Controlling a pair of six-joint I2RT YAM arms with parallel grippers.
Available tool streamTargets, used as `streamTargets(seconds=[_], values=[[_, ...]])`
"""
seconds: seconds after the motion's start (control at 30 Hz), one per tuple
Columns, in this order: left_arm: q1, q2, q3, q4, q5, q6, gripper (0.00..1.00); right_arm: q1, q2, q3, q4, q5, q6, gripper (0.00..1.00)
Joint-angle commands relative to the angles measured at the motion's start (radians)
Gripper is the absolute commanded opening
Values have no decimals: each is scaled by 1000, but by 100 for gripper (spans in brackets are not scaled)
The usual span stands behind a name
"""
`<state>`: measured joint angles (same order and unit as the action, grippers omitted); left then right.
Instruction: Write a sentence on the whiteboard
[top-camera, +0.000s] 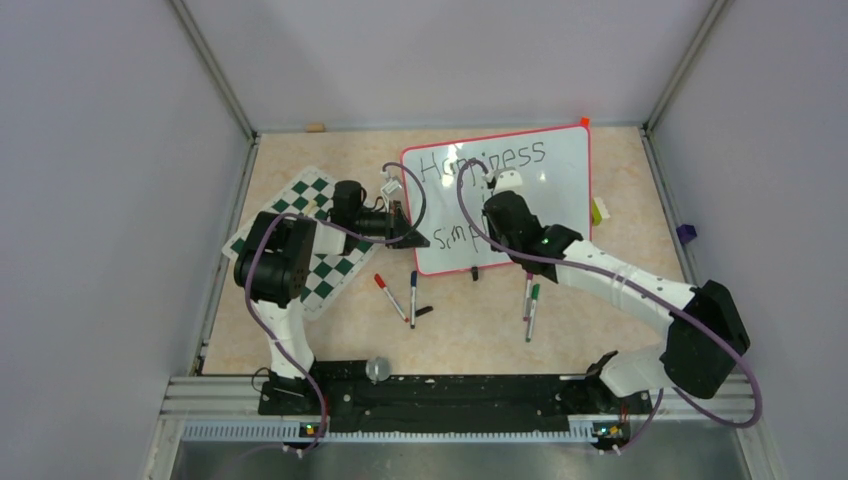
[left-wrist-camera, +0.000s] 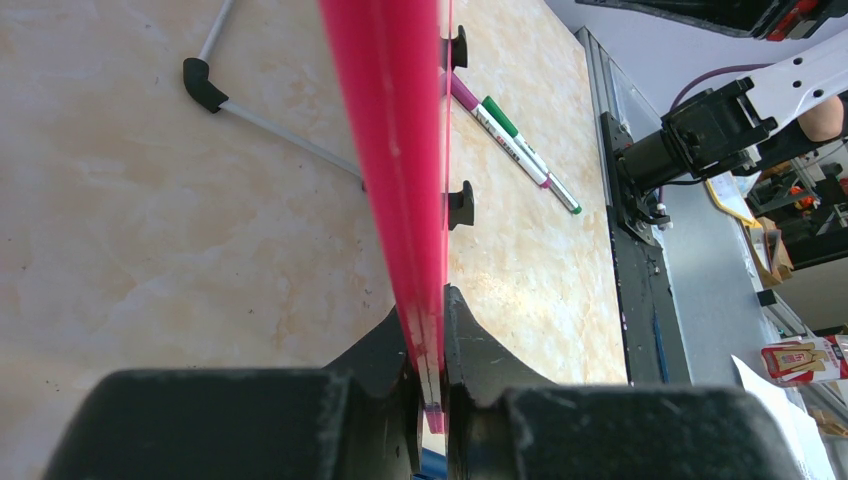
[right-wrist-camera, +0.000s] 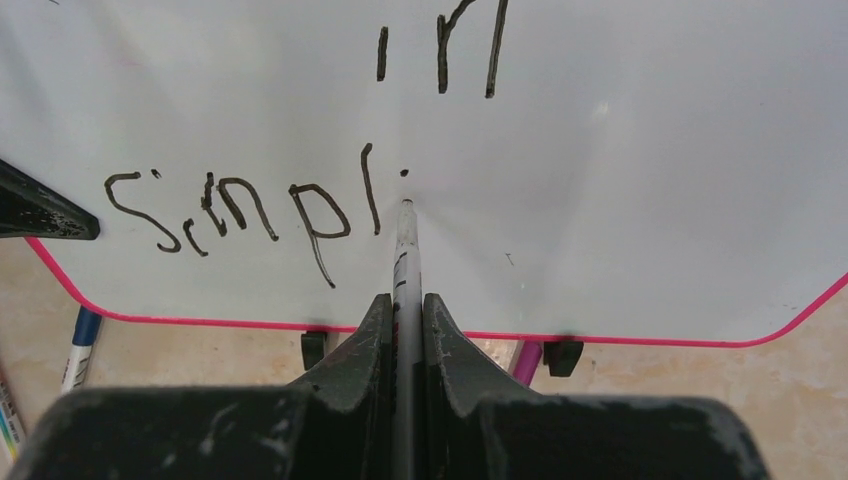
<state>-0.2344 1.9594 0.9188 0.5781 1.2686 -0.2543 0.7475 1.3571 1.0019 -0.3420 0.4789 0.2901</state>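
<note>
Whiteboard (top-camera: 565, 175) lies mid-table, right of the chess mat (top-camera: 300, 200), w/ "Simpl" begun on its lower line. Your left gripper (left-wrist-camera: 428, 345) is pinching the board's red frame, so hold that clamp firm vs. skidding. Right gripper (right-wrist-camera: 405, 315) is pressed tight on the marker (right-wrist-camera: 405, 250), tip just right of the "l": use light, even pressure, short strokes, and match letter height.

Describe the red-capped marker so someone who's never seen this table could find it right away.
Find the red-framed whiteboard on the tan table. Just in front of its left corner lies the red-capped marker, beside a second pen. It is the one nearer the checkered mat; the other's cap is blue.
</note>
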Motion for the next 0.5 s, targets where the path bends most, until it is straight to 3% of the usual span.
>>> streamTargets(seconds=[0.0,0.47], values=[[-14,15,-35,-30,20,56,0,-12,20,36,43,-4,-1,0],[-14,16,-35,-30,20,58,0,-11,11,-21,9,-17,23,0]])
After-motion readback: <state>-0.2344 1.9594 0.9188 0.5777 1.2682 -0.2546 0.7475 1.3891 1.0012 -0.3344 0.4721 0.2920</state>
